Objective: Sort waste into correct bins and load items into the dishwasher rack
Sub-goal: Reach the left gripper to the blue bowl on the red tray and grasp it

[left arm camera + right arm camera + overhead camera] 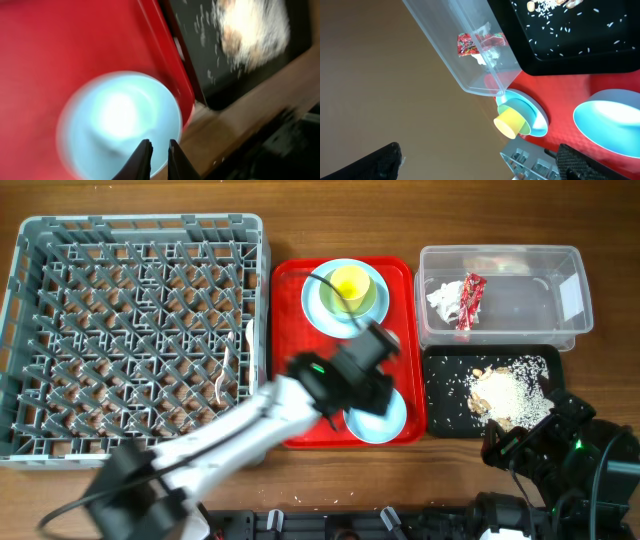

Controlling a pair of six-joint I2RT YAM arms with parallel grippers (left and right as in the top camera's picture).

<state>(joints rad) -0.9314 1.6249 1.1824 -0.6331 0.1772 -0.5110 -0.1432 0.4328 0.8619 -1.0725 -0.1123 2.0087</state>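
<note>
So the light blue bowl (120,125) is seen as a smeared, glossy round thing with a bright glare in its middle, and it's parked at the near right corner of the red tray (60,50), right beside the black tray (445,395) where the pale rice scraps (505,392) are piled. The left gripper (159,157) is held over the bowl's far rim, fingers drawn almost together with only a sliver between them, and nothing is seen clamped. The right gripper (480,155) is spread wide and kept off to the side. The yellow cup (347,283) is stacked on the plate (318,305). The napkin (443,300) and red wrapper (470,300) are found in the clear tub (530,305).
</note>
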